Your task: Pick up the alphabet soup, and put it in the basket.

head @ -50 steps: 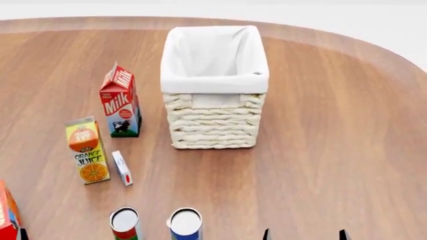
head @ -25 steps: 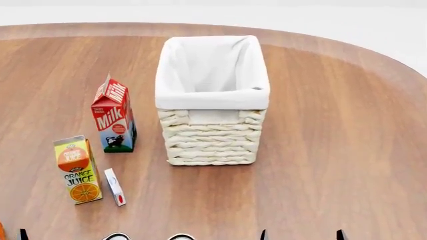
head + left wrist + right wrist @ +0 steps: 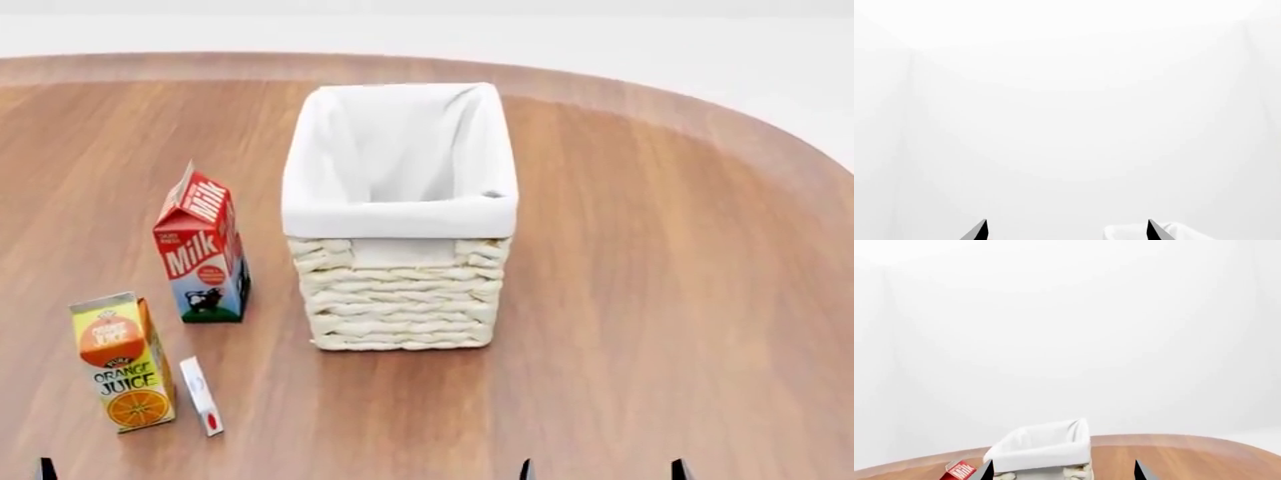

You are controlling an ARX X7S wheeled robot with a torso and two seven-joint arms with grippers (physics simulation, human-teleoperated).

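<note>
Head view: a rounded wooden table [image 3: 667,300] bears the basket [image 3: 396,290], a cream woven box with white cloth lining folded over its rim, standing upright near the middle of the table and, as far as its interior shows, holding nothing. Beside the basket, toward the robot's left, stands a red, white and blue milk carton [image 3: 200,248]; nearer the robot stand an orange juice carton [image 3: 120,362] and, just beside it, a small white box [image 3: 202,396]. The alphabet soup appears in none of the three views, so its position cannot be stated. Only dark fingertips show at the lower edge of the head view: a pair, apart, belonging to the right gripper [image 3: 603,470], and a single tip of the left gripper [image 3: 48,469]. In the right wrist view the tips are spread with nothing between them, the basket and the top of the milk carton lying well beyond. In the left wrist view the two tips likewise stand apart and empty against a white background, with a white cloth-like edge low in the frame. Progress, as judged: the can is not grasped and the basket has received nothing; finding, grasping, carrying and releasing all remain to be done.
</note>
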